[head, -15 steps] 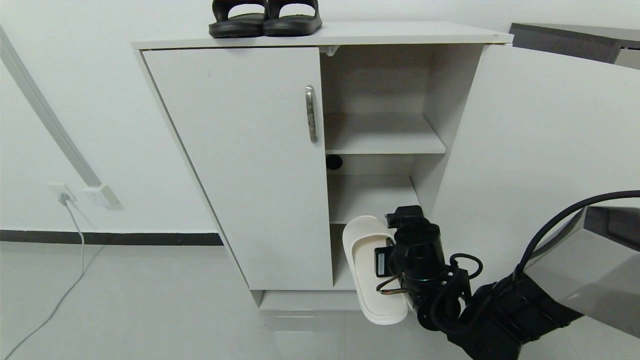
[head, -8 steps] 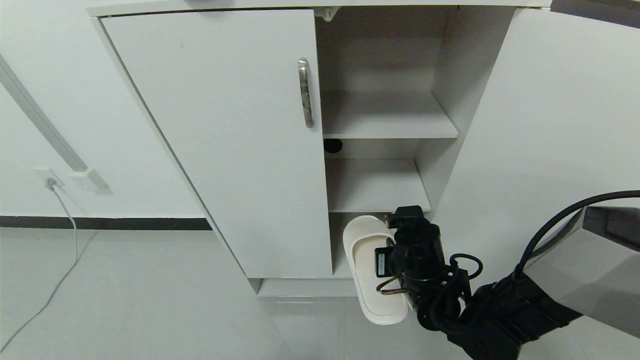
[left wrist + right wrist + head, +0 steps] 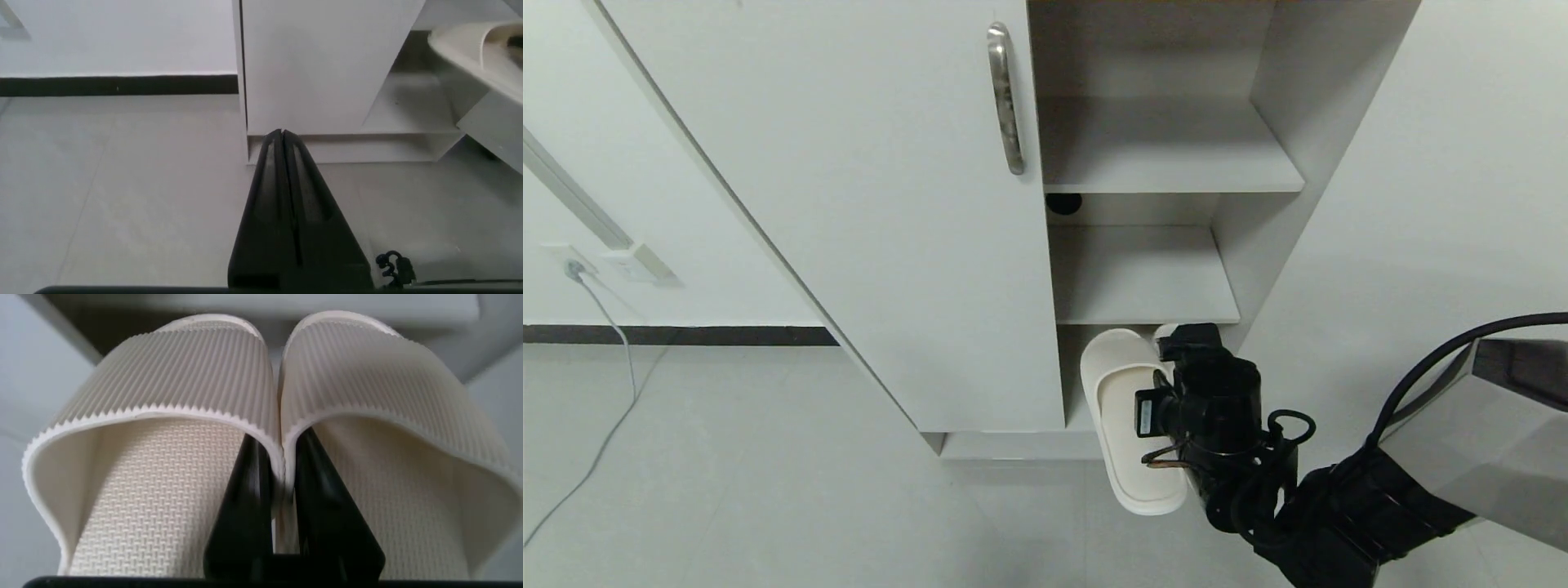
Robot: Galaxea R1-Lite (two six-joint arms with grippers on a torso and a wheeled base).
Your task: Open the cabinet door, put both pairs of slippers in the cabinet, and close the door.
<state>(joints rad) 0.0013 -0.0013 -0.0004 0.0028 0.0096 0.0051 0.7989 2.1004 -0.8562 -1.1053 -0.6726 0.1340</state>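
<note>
At the far left a socket is set low on the wall, and a grey cable is trailed from it down onto the floor. The left gripper is held low over that floor near the foot of the cabinet, its fingers pressed together with nothing between them. It is judged to be parked there, out of the other arm's way. The left door is shut, and an upright metal handle is fixed at its right edge. Right of the handle the inside is exposed: two shelves are stacked one above the other, with the lowest compartment beneath them. The white slippers are held side by side at the mouth of that lowest compartment, toes pointed inward and heels left hanging over the floor on the near side. This suggests they are lined up to be slid straight in under the lower shelf. The right gripper is clamped on the two inner strap edges, which are pinched together between its fingers. By this hold the pair can be carried as one in a single grasp, it is judged. At the far right the right door is swung wide, so the opening is left free for the arm. No writing can be made out on the slippers or the cabinet. A small white label is seen on the right arm's wrist, but its print is too small to be read.
</note>
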